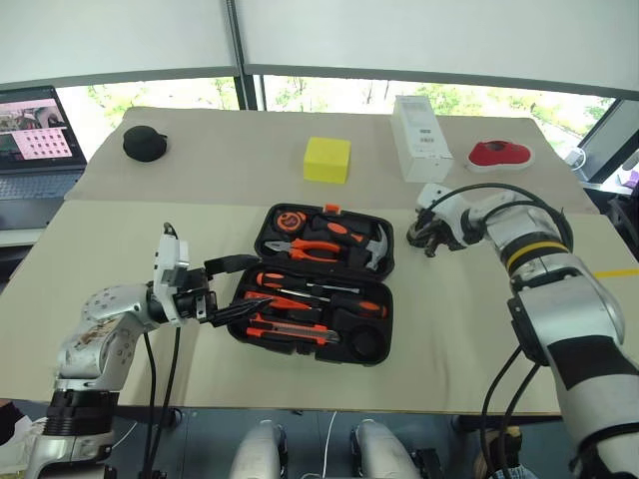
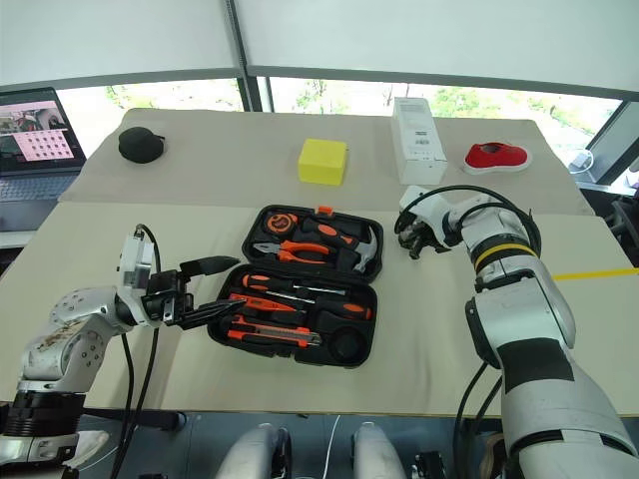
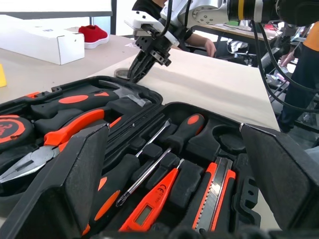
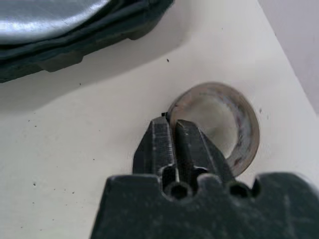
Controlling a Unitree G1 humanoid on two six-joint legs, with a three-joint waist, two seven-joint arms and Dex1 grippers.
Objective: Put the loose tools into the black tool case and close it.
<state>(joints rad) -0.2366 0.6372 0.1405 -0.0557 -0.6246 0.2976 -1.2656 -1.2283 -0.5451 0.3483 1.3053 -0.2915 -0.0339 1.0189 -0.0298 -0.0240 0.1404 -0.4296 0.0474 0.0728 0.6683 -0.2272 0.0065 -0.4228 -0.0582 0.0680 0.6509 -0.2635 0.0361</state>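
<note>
- The black tool case (image 1: 384,261) lies open on the table (image 1: 130,329), between the two grippers, its hinged halves spread flat.
- In the half nearer the left gripper (image 1: 238,286) sit the two screwdrivers (image 1: 310,289), the small orange tester (image 3: 149,211) and the utility knife (image 1: 295,330), each in its recess; a round recess at the corner is empty.
- In the half farther from that gripper lie the pliers (image 1: 318,248), the hammer (image 1: 371,245) and a round orange-and-black tape measure (image 1: 285,222).
- The left gripper hangs at the case's edge, fingers spread wide and pointing across the tools, grasping nothing.
- The right gripper (image 1: 431,244) is off the case's other side, just beside the hammer end, pointing down at the table.
- Its fingers (image 4: 172,149) are pressed together, their tips at the rim of a small round tape roll (image 4: 234,124) lying flat on the table; whether they pinch the rim I cannot tell.
- Beyond the case stand a yellow block (image 1: 327,160), a white box (image 1: 420,137), a red shoe (image 1: 497,153) and a black cap (image 1: 145,143).
</note>
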